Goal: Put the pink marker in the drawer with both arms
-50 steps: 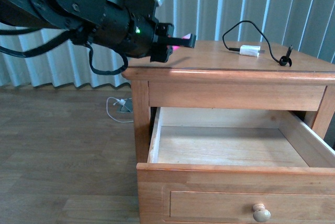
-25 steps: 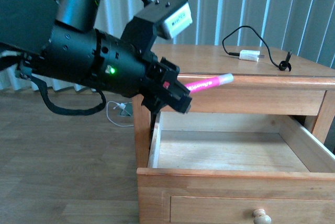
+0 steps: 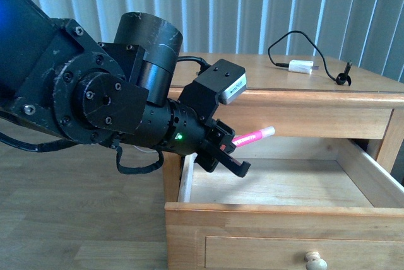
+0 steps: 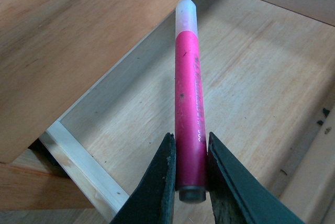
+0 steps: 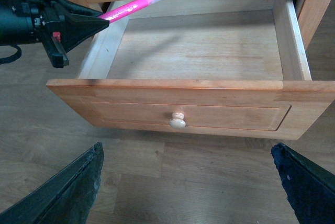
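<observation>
My left gripper [image 3: 228,154] is shut on the dark tail end of the pink marker [image 3: 250,136]. The marker's white cap points out over the open drawer [image 3: 278,210], above its left rear part. In the left wrist view the pink marker [image 4: 189,114] sticks out between the two black fingers [image 4: 157,187] of my left gripper [image 4: 190,182], with the pale drawer floor [image 4: 261,77] below it. The right wrist view looks down on the drawer [image 5: 183,114], its round knob [image 5: 177,121] and the pink marker [image 5: 133,6]. My right gripper [image 5: 191,182] is open, out over the floor in front of the drawer.
A white charger plug [image 3: 300,65] with a black cable [image 3: 297,33] lies on the table top [image 3: 252,74]. The plain apron board [image 3: 309,118] runs above the drawer opening. Vertical blinds [image 3: 284,5] hang behind, and wood floor [image 3: 82,219] lies to the left.
My left arm came down from table-top height, carrying the marker to below the apron board and over the open drawer. The drawer has stayed open.
</observation>
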`<state>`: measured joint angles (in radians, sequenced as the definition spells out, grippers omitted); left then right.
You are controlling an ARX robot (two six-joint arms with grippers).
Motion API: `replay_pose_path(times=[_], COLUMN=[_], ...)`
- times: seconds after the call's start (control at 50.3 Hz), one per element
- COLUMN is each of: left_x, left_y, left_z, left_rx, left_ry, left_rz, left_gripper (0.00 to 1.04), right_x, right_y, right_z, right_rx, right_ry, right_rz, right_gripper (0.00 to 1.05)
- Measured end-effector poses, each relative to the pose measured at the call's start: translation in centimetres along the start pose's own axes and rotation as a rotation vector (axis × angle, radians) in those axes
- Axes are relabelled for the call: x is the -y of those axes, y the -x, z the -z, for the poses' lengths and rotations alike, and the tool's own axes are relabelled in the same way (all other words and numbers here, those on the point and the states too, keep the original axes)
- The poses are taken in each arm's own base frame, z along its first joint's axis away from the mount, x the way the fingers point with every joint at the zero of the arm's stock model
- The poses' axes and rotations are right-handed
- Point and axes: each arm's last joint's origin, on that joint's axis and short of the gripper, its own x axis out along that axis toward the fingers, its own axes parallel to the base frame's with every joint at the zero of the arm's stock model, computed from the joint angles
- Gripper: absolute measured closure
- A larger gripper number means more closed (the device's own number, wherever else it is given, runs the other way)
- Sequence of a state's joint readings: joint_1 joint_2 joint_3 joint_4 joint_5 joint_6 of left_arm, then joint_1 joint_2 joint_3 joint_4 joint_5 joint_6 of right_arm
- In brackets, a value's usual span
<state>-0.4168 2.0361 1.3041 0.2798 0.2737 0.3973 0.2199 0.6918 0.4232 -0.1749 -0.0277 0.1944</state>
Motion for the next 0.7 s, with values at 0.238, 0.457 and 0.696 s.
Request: replay_pose_path(times=[0.238, 0.457, 0.696], left_x=[0.5, 0.7, 0.5], left_y=[-0.8, 0.7, 7.0], left_z=[-0.4, -1.4, -3.0], left_rx=[0.012, 0.055, 0.114], left_ry=[-0.001, 0.033, 0.145], left_rz=[-0.037, -0.162, -0.350], left_gripper=[0.53, 0.19, 0.06], right_x=[0.0, 0.0, 0.0], right_y=[0.0, 0.0, 0.0], right_z=[0.0, 0.0, 0.0], right_rx=[0.000, 0.000, 0.000], right_ry=[0.000, 0.000, 0.000], right_rz=[0.000, 0.000, 0.000], right_gripper=[0.08, 0.08, 0.08])
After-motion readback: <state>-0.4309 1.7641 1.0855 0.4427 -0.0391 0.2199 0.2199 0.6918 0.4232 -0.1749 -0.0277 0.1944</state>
